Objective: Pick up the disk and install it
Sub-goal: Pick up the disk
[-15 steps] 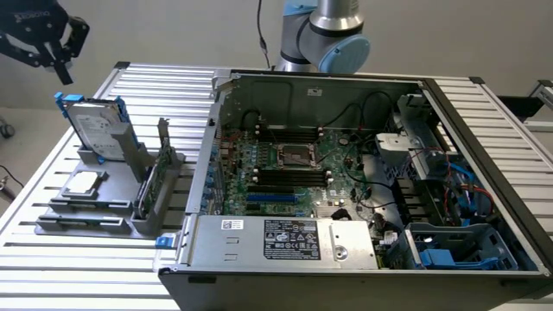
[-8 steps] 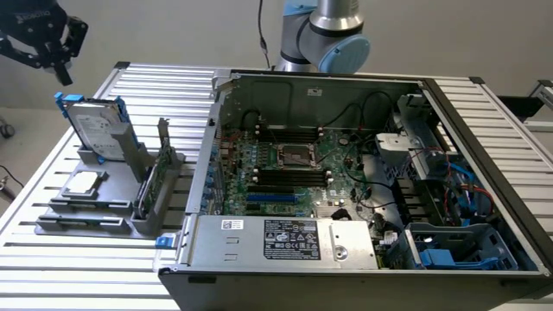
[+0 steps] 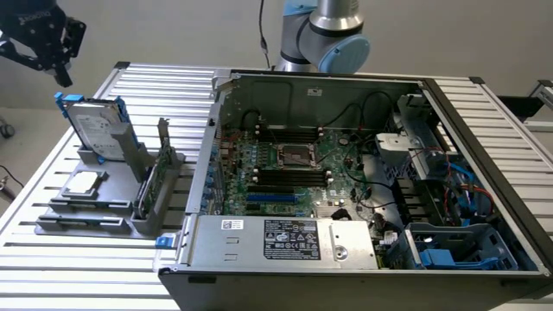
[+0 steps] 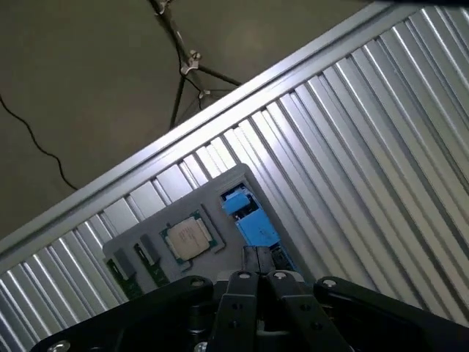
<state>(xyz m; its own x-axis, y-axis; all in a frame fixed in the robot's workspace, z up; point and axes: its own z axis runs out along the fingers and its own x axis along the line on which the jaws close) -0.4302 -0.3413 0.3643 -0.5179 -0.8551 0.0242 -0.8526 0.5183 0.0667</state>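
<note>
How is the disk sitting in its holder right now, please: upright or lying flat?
Upright: the disk stands on edge in the grey holder, blue rails running upward.

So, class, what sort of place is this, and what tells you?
Probably a robotics lab bench for computer assembly: a robot arm, an open computer case on a slatted metal table, and a grey rack holding the disk.

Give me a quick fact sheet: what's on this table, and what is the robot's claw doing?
gripper: shut, empty, in the air clear of the disk
disk: upright in the grey holder, untouched
chip: flat on the holder
card: green, on edge in the holder
computer: case open, to the exterior view's right of the holder
table: ribbed metal
</note>
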